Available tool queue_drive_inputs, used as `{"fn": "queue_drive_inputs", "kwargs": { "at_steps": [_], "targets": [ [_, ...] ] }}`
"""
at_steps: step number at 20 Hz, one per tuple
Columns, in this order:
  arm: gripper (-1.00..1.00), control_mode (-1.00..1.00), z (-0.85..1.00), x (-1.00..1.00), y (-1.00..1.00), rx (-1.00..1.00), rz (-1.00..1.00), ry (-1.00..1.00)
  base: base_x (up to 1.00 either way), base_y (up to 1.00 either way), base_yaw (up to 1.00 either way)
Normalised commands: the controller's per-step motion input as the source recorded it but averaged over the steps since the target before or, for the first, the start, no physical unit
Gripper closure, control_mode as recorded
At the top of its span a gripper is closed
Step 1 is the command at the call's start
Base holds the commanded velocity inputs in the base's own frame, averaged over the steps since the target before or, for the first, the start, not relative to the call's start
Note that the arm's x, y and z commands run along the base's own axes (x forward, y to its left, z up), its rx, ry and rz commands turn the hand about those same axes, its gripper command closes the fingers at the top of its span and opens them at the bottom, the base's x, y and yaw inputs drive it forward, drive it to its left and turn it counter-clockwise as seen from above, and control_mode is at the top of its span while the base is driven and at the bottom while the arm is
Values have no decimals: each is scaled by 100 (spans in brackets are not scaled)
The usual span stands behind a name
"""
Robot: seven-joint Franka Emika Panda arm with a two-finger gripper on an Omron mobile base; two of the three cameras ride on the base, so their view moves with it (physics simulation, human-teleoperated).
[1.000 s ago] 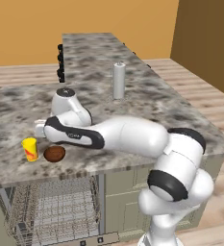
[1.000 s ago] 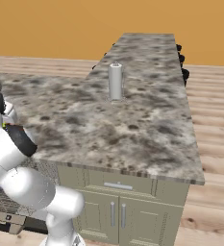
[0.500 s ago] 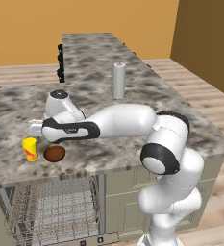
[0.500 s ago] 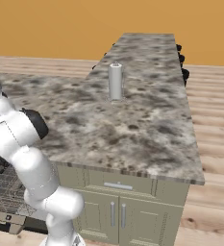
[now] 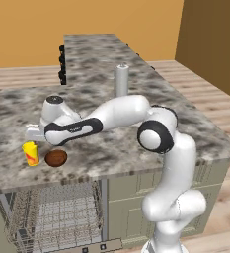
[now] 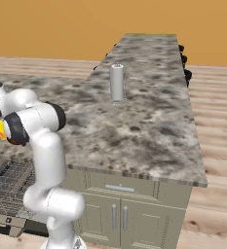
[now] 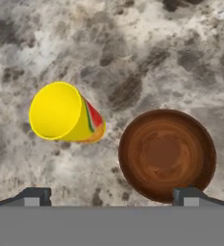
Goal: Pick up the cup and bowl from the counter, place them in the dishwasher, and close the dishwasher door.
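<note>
the cup stands upright near the counter's front edge, just beside the bowl, not touching it; it looks light, stiff and smooth, likely slippery, so pinch across its tapered wall below the rim; the bowl is lower and wider, best taken by its rim; the gripper hangs above both, fingers spread wide, empty; the dishwasher below stands open.

No legible text, label or number on any object in view
</note>
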Motion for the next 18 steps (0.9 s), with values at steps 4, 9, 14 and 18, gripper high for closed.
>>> {"fn": "queue_drive_inputs", "kwargs": {
  "at_steps": [4, 9, 14, 18],
  "targets": [
    [-100, -100, -16, 40, 37, -6, 0, 4, 0, 0, 0],
    [-100, -100, -13, 42, 29, -6, 0, 4, 0, 0, 0],
    [-100, -100, -6, 39, 16, -3, 0, 2, 0, 0, 0],
    [-100, -100, -20, 34, 6, 0, 0, 0, 0, 0, 0]
  ]
}}
